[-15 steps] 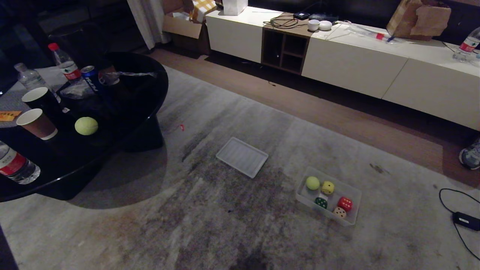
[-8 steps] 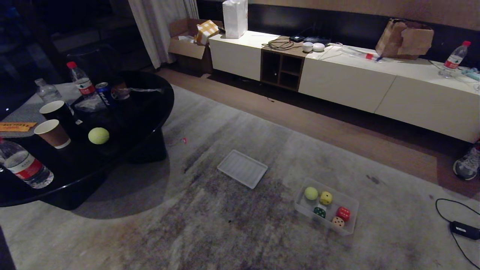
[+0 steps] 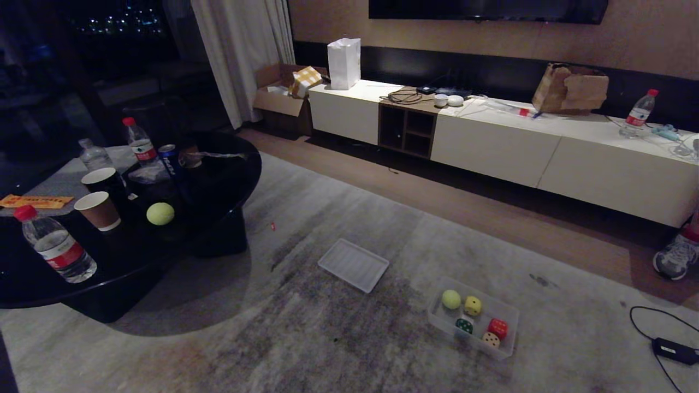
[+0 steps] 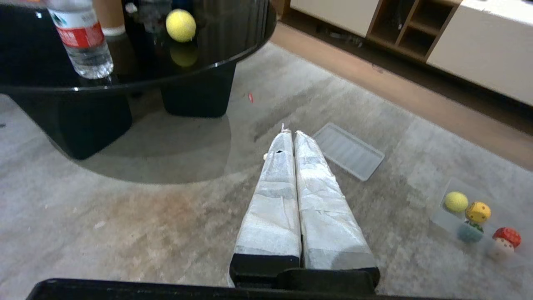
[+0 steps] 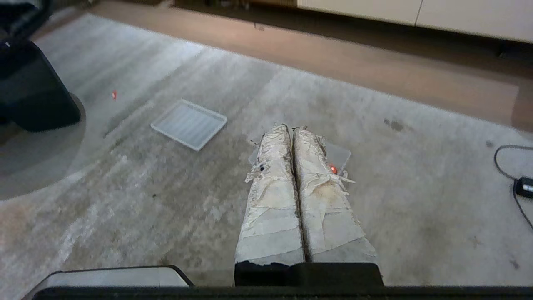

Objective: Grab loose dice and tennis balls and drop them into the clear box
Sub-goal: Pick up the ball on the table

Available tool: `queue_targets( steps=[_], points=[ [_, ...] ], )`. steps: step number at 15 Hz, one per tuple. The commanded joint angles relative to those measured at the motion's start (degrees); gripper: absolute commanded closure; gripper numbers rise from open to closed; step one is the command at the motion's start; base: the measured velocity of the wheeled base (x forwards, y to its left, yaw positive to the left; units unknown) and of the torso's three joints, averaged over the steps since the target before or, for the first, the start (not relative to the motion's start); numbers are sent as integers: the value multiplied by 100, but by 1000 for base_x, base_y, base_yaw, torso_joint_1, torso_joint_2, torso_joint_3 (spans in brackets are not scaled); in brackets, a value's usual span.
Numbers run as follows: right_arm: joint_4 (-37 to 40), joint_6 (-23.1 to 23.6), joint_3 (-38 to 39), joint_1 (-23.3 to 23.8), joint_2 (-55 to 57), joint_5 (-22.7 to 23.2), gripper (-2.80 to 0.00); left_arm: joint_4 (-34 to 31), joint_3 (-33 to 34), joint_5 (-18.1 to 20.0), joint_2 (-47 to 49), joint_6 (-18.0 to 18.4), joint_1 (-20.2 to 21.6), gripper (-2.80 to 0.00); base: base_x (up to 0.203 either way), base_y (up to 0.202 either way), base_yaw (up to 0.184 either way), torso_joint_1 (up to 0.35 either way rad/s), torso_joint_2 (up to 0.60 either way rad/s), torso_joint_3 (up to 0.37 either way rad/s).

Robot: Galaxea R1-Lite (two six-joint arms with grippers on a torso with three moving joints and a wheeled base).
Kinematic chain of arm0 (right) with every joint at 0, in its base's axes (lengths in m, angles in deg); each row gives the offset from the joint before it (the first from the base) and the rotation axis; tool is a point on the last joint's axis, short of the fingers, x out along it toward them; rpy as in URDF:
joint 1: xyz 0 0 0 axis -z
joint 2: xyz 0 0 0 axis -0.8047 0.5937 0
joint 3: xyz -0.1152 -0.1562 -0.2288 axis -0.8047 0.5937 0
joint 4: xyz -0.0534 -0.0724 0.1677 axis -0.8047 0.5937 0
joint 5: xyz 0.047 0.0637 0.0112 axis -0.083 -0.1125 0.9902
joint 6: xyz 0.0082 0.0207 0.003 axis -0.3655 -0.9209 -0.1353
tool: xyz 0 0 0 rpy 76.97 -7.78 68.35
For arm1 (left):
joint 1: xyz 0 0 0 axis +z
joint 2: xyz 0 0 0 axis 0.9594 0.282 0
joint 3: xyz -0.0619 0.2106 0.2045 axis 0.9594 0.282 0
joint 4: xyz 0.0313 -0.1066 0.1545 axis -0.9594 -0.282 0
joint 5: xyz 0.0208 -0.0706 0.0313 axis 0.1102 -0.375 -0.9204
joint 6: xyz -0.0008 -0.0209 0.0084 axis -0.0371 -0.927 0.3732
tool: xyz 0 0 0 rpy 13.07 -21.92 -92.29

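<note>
The clear box (image 3: 511, 319) stands on the carpet at the lower right. In it lie one tennis ball (image 3: 451, 299) and the yellow (image 3: 473, 305), green (image 3: 464, 326), red (image 3: 497, 328) and tan (image 3: 491, 340) dice. A second tennis ball (image 3: 160, 213) rests on the black table (image 3: 229, 174) at the left, also seen in the left wrist view (image 4: 180, 25). Neither arm shows in the head view. My left gripper (image 4: 290, 133) is shut and empty above the carpet. My right gripper (image 5: 291, 128) is shut and empty, and hides most of the box (image 5: 342, 153).
The flat ribbed lid (image 3: 354, 265) lies on the carpet between table and box. Bottles, two paper cups (image 3: 98, 210) and a can crowd the table. A cable with adapter (image 3: 674, 349) and a shoe (image 3: 674, 256) are at the right; a low white cabinet (image 3: 491, 142) lines the back.
The whole head view has shifted: the camera now looks higher and farther, showing more wall and cabinet. The balls, dice, box and lid keep their places.
</note>
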Motion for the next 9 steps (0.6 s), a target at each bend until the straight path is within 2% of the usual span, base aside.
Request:
queue_targets(
  steps=[1, 6, 9],
  points=[
    [2, -6, -1, -2, 14, -3, 0, -4, 9, 3, 9, 5, 1, 0, 0, 0, 0, 8, 7, 184],
    [2, -15, -6, -2, 14, -20, 0, -13, 9, 20, 9, 61, -2, 0, 0, 0, 0, -1, 2, 46],
    [2, -14, -4, -2, 14, -20, 0, -13, 9, 11, 9, 46, 1, 0, 4, -4, 108, 0, -1, 8]
  ],
)
